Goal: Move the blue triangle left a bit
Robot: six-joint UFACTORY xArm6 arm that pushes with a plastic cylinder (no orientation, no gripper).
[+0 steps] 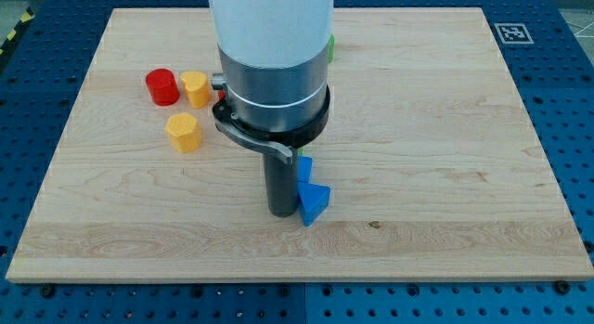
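Pale wooden worktop (445, 129) lay over a blue perforated bench, and it carried only a handful of small blocks; my tip (281, 213) stood on the wood at the lower end of the straight dark rod, beneath the broad white and grey body of the arm. No pincer was fitted, so nothing could be said of jaws apart or together; the rod alone did the work. Just to the view's right of my tip, apparently touching it, sat the blue triangular block (313, 204), with a second blue block (304, 167) close above it and partly hidden by the rod. That placing looked awkward for the task, I judged; a push toward the view's left would call for my tip on the triangle's far side. Well off to the view's upper left stood a red cylindrical block (161, 86) and two yellow blocks (195, 87) (184, 132); a green block (330, 47) peeped out behind the arm.
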